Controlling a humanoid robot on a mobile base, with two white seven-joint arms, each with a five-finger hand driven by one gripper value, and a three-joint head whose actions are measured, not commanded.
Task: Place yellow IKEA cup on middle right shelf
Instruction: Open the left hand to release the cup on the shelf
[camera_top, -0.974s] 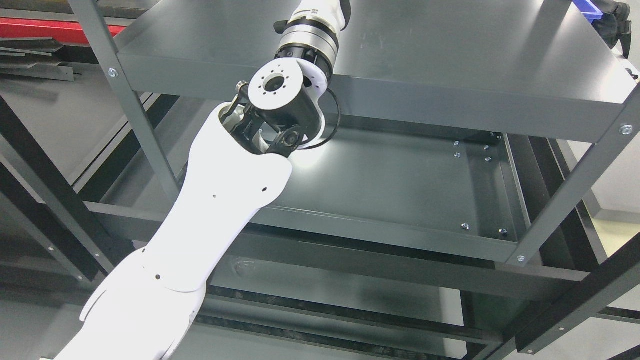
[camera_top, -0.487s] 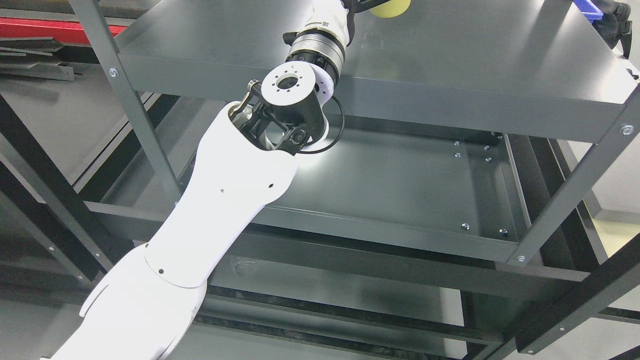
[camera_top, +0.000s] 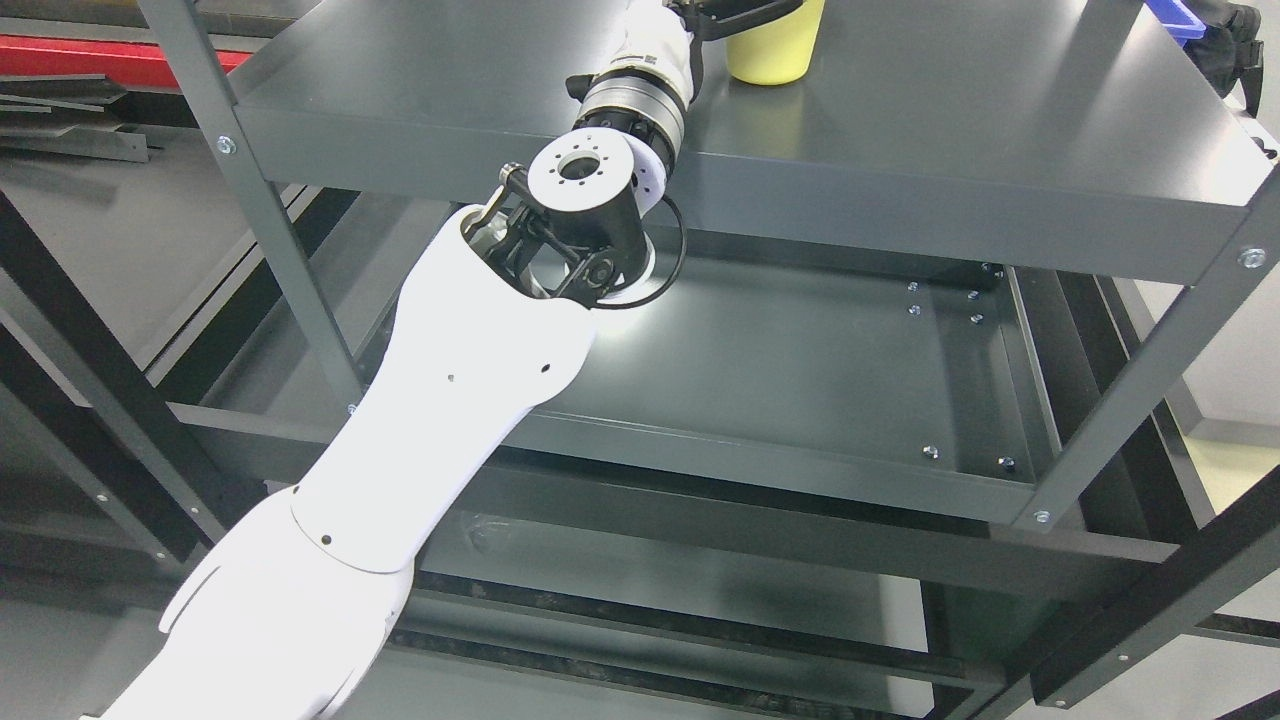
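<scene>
The yellow cup (camera_top: 766, 58) shows at the top edge, upright, its base on or just above the upper grey shelf board (camera_top: 950, 130), toward the board's middle. My left arm comes in from the lower left and reaches up over the board's front edge. My left hand (camera_top: 738, 14) is mostly cut off by the top edge. Its dark fingers (camera_top: 720, 20) are opening at the cup's upper part. The cup's rim is hidden. I cannot tell whether the cup touches the board. My right arm is out of view.
A lower shelf board (camera_top: 800, 370) lies under the upper one. Grey posts stand at the front left (camera_top: 250, 190) and front right (camera_top: 1150, 380). A blue bin corner (camera_top: 1178, 16) sits at the upper board's far right. Black frame beams cross the left and bottom right.
The yellow cup has come down into view from the top edge, held in my left hand, and now sits low over the upper board. My forearm has shifted slightly right.
</scene>
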